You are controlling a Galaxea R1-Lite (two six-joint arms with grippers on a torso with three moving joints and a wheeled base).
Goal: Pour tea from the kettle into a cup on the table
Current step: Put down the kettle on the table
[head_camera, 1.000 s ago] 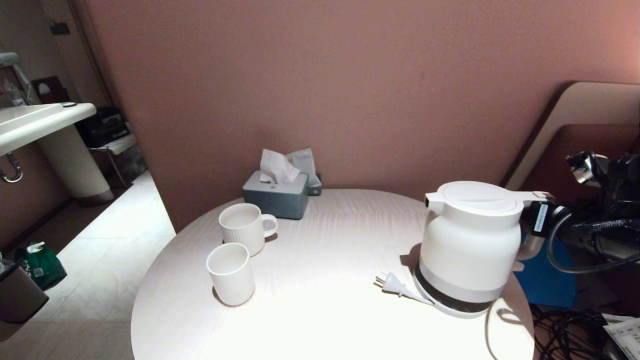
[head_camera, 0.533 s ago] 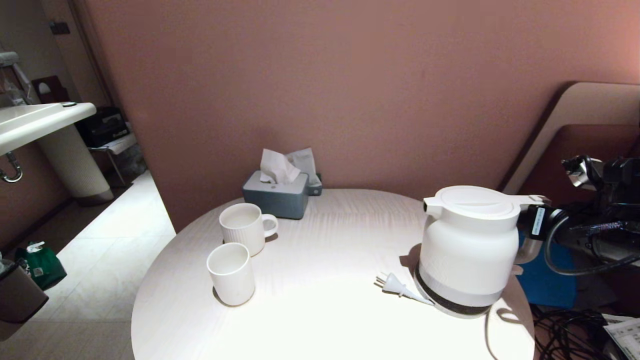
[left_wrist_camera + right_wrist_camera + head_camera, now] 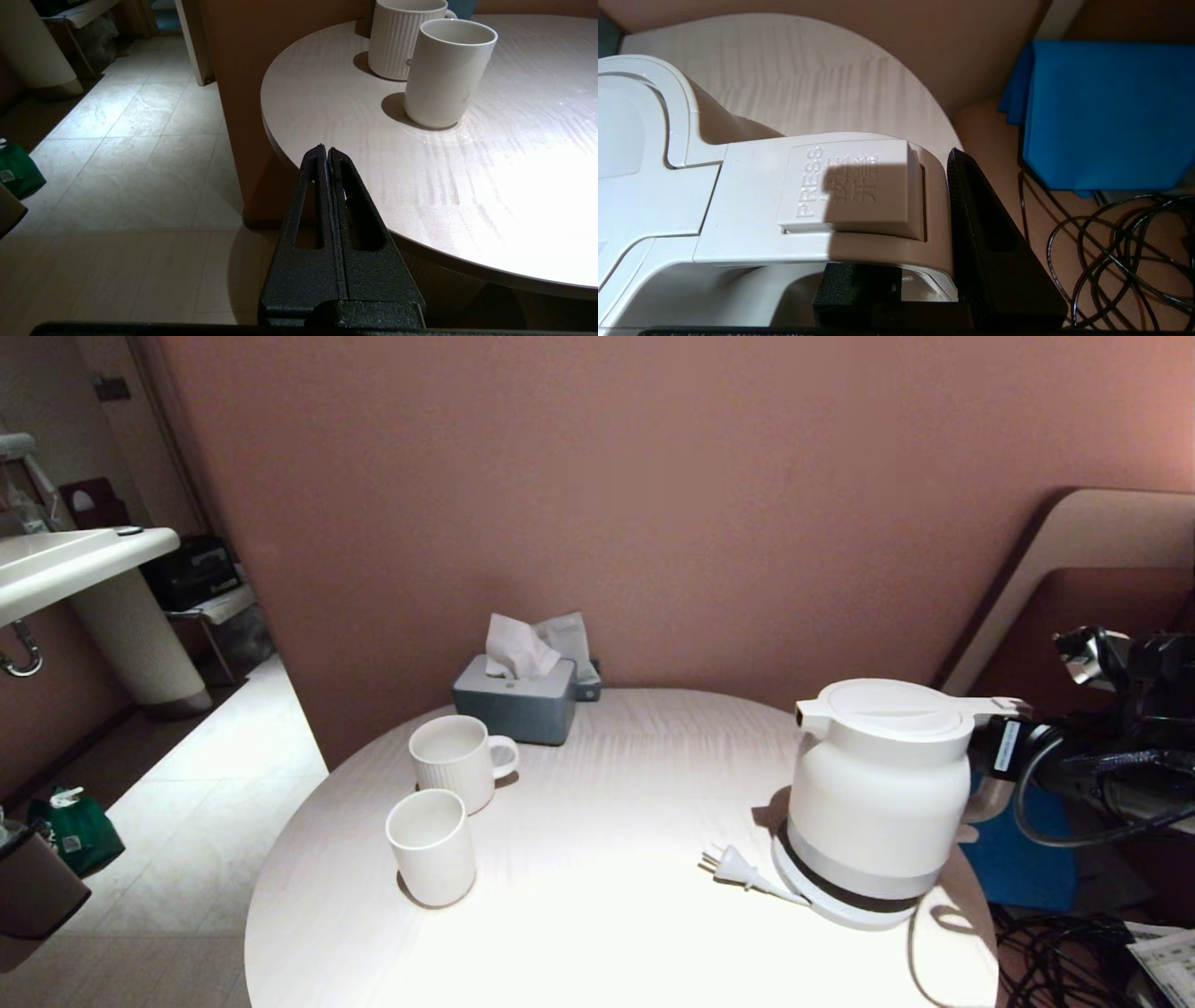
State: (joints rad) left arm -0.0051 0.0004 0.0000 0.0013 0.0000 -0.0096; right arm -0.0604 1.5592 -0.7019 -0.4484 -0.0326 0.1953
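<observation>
The white kettle (image 3: 882, 793) stands at the table's right side, just over its base disc (image 3: 845, 907), with a dark gap showing under its grey band. My right gripper (image 3: 990, 747) is shut on the kettle's handle (image 3: 859, 196); one finger is inside the loop and the other (image 3: 990, 233) is outside it. The plain white cup (image 3: 431, 847) stands on the left part of the round pale table (image 3: 607, 896), far from the kettle. My left gripper (image 3: 325, 150) is parked shut and empty off the table's left edge, short of the cup (image 3: 446, 74). No tea shows.
A ribbed handled mug (image 3: 455, 763) stands just behind the cup. A grey tissue box (image 3: 515, 709) sits at the back by the wall. The base's plug (image 3: 733, 866) lies left of the kettle. Blue cloth (image 3: 1106, 112) and cables (image 3: 1120, 261) lie off the table's right edge.
The kettle dipped slightly half a second ago and has since risen a touch and shifted right. The right gripper has kept its hold on the handle. The left arm and cups are unmoved.
</observation>
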